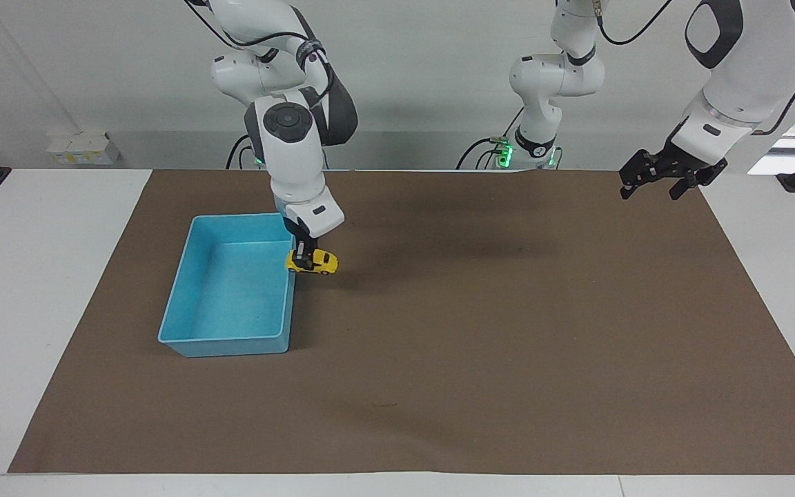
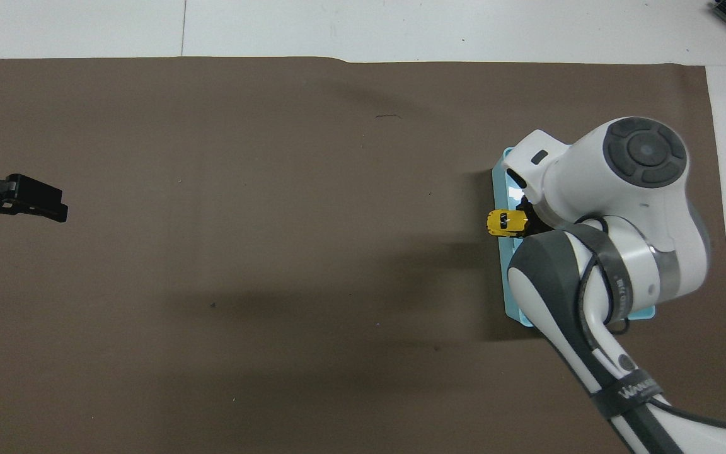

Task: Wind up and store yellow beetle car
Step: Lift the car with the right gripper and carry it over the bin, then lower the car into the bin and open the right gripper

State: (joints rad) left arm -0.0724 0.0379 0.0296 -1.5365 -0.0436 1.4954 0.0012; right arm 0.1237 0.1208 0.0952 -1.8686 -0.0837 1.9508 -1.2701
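Observation:
The yellow beetle car (image 1: 312, 262) (image 2: 507, 222) hangs in the air, pinched in my right gripper (image 1: 303, 256), which is shut on its rear end. Car and gripper are over the rim of the light blue bin (image 1: 194, 254) on the side toward the table's middle. In the overhead view the right arm covers most of the bin (image 2: 500, 276). My left gripper (image 1: 661, 182) (image 2: 41, 203) waits in the air, open, over the mat's edge at the left arm's end of the table.
A brown mat (image 1: 480, 345) covers most of the white table (image 1: 32, 276). The bin is the only other thing on the mat.

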